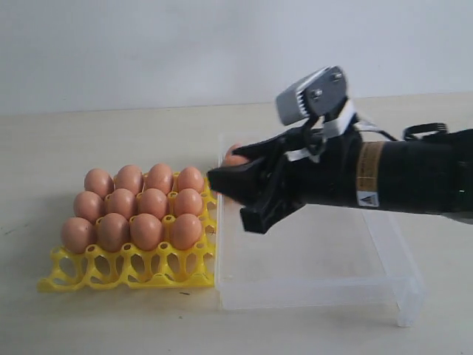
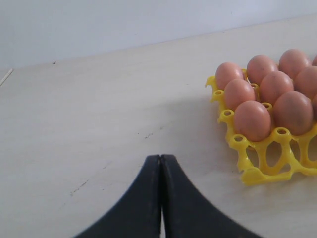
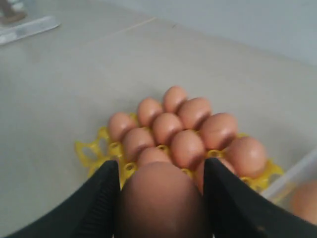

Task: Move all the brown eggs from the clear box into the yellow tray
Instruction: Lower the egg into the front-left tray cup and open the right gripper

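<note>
The yellow tray (image 1: 126, 270) lies at the left and holds several brown eggs (image 1: 148, 203) in its three back rows; its front row of cups stands empty. To its right lies the clear box (image 1: 318, 285). My right gripper (image 1: 230, 200) hovers over the box's left wall, beside the tray, shut on a brown egg (image 3: 159, 198) held between both fingers. Another egg (image 1: 235, 157) shows in the box behind the gripper. The left gripper (image 2: 161, 157) is shut and empty above bare table, apart from the tray's corner (image 2: 257, 168).
The beige table (image 1: 74, 148) runs back to a pale wall. A flat pale object (image 3: 29, 27) lies far off in the right wrist view. The right arm (image 1: 414, 177) stretches across above the clear box.
</note>
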Action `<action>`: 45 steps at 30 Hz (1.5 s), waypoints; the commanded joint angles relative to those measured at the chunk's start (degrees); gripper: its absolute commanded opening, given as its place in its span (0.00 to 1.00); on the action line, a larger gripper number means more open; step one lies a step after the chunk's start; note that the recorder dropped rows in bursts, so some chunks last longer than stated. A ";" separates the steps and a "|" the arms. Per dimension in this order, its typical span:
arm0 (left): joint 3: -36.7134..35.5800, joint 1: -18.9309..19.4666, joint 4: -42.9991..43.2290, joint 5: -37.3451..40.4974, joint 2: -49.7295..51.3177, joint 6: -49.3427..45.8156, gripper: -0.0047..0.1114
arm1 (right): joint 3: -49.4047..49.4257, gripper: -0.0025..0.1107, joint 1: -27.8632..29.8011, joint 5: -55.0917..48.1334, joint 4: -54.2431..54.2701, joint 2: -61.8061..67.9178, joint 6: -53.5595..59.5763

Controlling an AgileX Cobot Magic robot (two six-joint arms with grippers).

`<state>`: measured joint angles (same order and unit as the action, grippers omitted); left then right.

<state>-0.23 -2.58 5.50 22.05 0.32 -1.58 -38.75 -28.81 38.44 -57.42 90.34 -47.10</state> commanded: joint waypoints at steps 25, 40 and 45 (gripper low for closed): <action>0.23 -0.28 -0.06 -0.35 -0.32 0.28 0.04 | -49.52 0.02 -20.16 -2.95 -42.52 34.33 -49.68; 0.23 -0.28 -0.06 -0.35 -0.32 0.28 0.04 | -51.54 0.02 -20.16 -3.78 -33.09 40.59 -25.07; 0.23 -0.28 -0.06 -0.35 -0.32 0.28 0.04 | -53.89 0.02 -20.16 -3.73 -32.84 42.61 -24.85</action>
<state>-0.23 -2.58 5.50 22.05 0.32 -1.58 -91.63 -48.95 34.67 -91.05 132.49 -72.59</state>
